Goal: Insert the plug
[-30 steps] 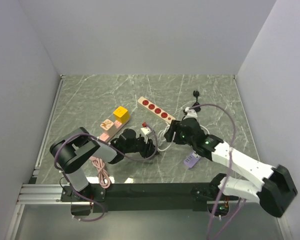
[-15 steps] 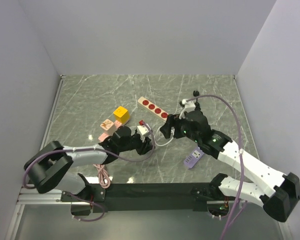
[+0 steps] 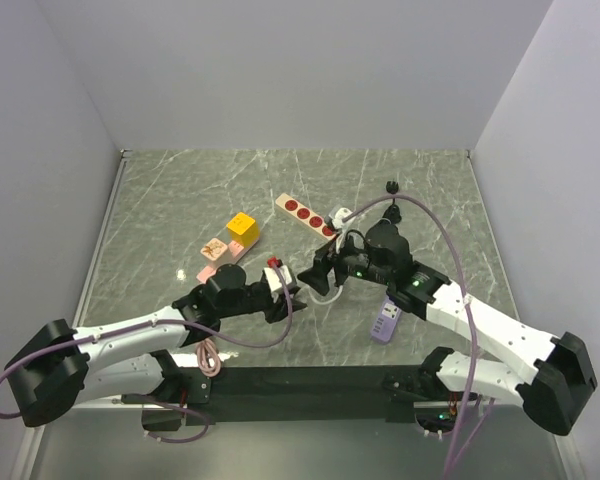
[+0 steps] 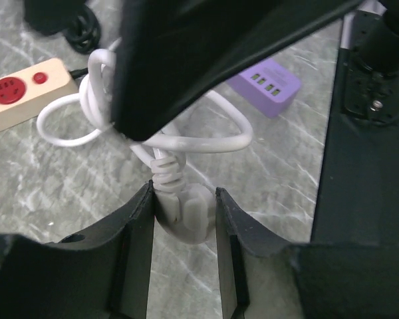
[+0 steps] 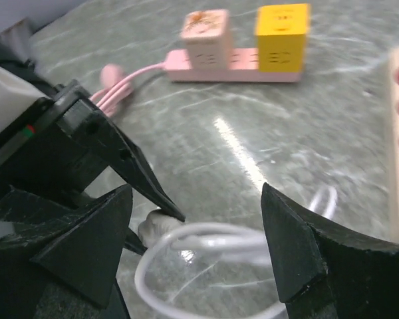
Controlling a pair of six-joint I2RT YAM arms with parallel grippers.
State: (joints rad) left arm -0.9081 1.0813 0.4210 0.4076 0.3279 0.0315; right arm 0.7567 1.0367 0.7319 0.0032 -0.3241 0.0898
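Note:
The plug (image 3: 242, 227), a bright-yellow cube, sits on a pink power strip (image 3: 212, 266) at centre left; the right wrist view also has the plug (image 5: 282, 30) at the top. My left gripper (image 4: 183, 222) is shut on the white moulded plug end (image 4: 183, 209) of a white cable (image 4: 186, 139), well above the table. My right gripper (image 5: 196, 232) stands open, its fingers either side of the cable loop (image 5: 206, 262) and gripping nothing. From above, the left gripper (image 3: 292, 286) and the right gripper (image 3: 314, 274) nearly meet.
A pale pink cube adapter (image 3: 214, 247) sits beside the yellow one on the pink strip. A cream strip with red sockets (image 3: 308, 216) lies at the back, a purple USB strip (image 3: 385, 322) near the right arm, a black plug (image 3: 391, 187) behind, and pink cord (image 3: 206, 352) near the left base.
My right gripper's jaws have widened and it has slid left and nearer, over the cable loop. The left arm has lifted, still clamped on the white plug end.

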